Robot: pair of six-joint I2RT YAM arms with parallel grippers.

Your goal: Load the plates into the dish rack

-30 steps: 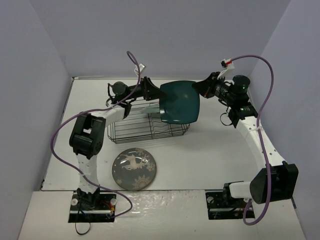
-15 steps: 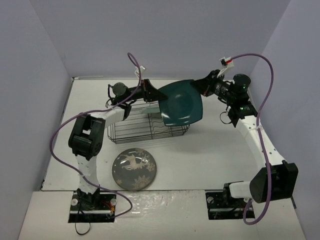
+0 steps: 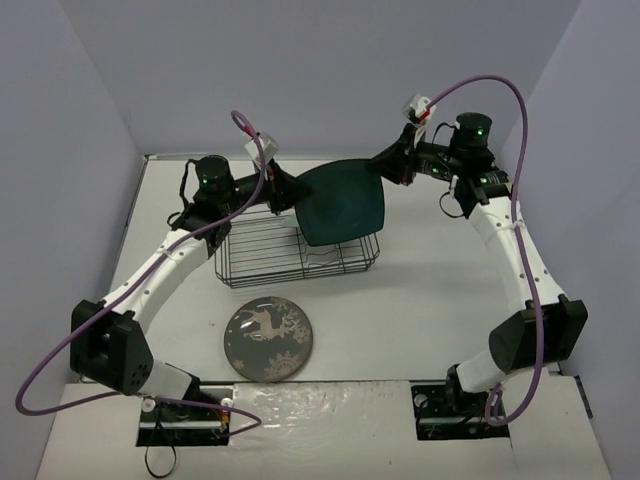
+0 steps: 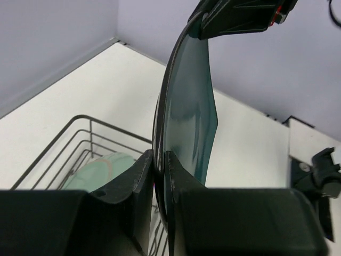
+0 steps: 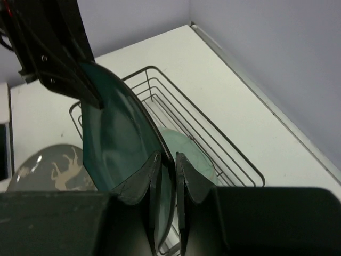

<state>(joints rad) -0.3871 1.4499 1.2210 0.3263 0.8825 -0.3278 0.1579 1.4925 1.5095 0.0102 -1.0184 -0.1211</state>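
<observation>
Teal plate [image 3: 345,205] was held on edge over the right end of the dish rack [image 3: 255,262]. Left gripper [image 3: 293,196] clamped its left rim, and right gripper [image 3: 381,172] clamped its upper right corner. Mint plate [image 5: 186,149] sat inside the rack. Grey deer plate [image 3: 268,338] lay flat on the table [image 3: 430,300], just in front of the rack.

Robot lab, plain walls [image 3: 330,80], white table [image 3: 420,300]

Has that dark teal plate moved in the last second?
Yes. The teal plate has shifted left, so more of it now hangs over the dish rack.
</observation>
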